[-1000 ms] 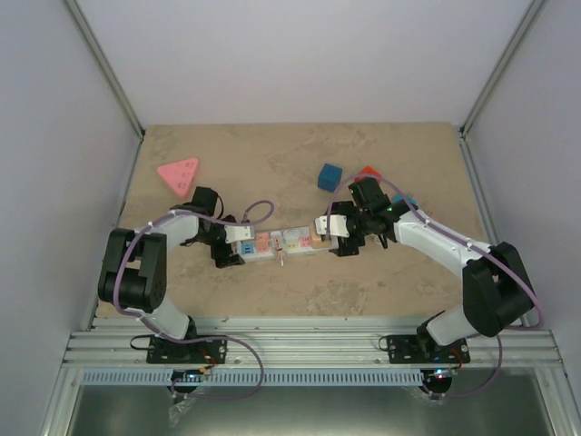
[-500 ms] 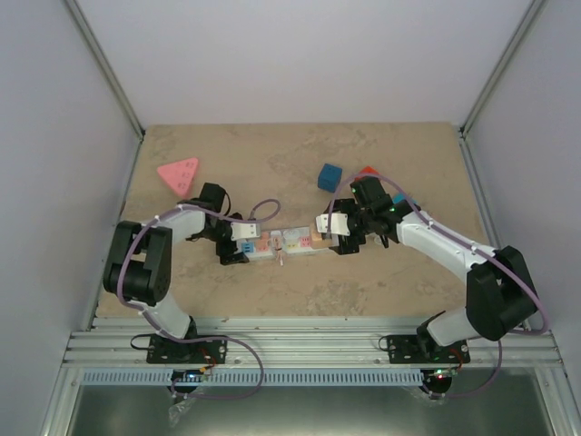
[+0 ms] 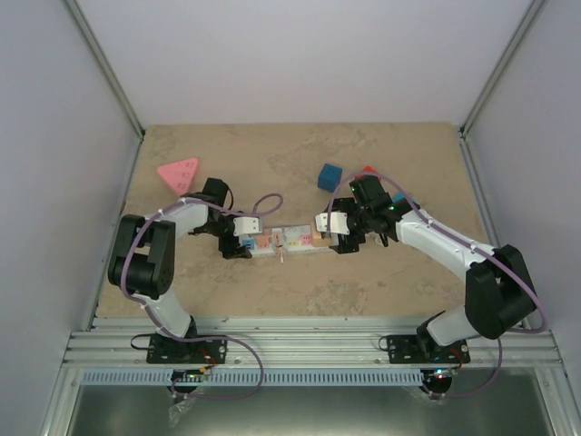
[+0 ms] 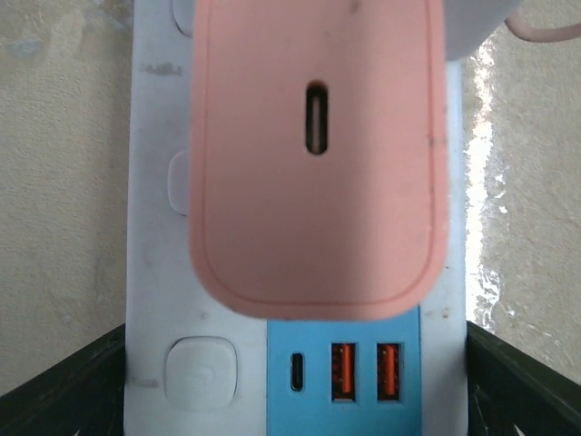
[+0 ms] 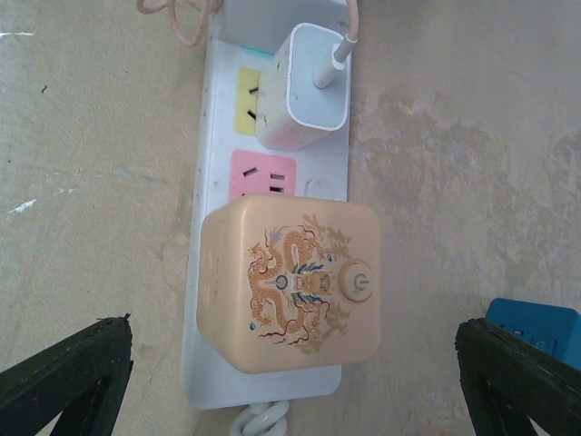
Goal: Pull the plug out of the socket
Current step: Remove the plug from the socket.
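The left arm [image 3: 145, 263] and the right arm [image 3: 447, 242] are built alike, with white shells over the long links, bulky black housings at the joints, and a black base plate [image 3: 186, 347] under each on a ribbed aluminium rail [image 3: 309, 350]. A lilac cable [image 3: 262, 365] runs up each arm from its base, tied along the links and looping free near the wrist, where a small white block sits. The left end effector [image 3: 238, 243] and the right end effector [image 3: 339, 238] have matt black fingers [image 5: 68, 377] with stepped edges, and a green light [image 3: 388, 207] glows on the right wrist.
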Motion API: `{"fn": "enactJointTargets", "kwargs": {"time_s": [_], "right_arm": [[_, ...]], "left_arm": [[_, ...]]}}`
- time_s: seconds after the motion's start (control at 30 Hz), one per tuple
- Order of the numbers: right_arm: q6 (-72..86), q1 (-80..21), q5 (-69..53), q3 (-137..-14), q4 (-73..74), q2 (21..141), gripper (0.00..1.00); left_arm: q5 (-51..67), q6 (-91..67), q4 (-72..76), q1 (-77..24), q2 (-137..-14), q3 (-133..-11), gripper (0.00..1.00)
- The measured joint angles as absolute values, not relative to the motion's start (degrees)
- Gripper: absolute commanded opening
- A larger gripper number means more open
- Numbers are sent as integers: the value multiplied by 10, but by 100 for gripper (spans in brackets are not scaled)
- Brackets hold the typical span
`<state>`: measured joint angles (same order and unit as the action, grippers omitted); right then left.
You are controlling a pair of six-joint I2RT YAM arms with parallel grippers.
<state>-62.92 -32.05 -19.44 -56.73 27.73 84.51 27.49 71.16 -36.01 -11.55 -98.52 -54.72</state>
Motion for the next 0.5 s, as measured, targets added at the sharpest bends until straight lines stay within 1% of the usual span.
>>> {"fn": "enactJointTargets", "kwargs": {"time_s": [0.07,0.1,0.13,0.27,0.4,0.5], "right_arm": [[-629,-321,-193,-568,277,846,98],[-630,-321,-192,-568,278,846,98],[-630,-321,-192,-569,280,848,98],[-630,-321,-190,-577,286,856,98],[-630,-322,-186,-589,293,867,98],[-630,-324,-182,-592,293,870,98]], "left_arm": [[276,710,-360,-116,-986,-547,32],[276,709,-359,-116,-986,-547,28],[276,708,-359,-116,-986,-547,26],[275,699,-354,-116,-985,-546,27],[273,692,-336,-118,-975,-531,17],[270,677,-315,-120,-959,-512,15]]}}
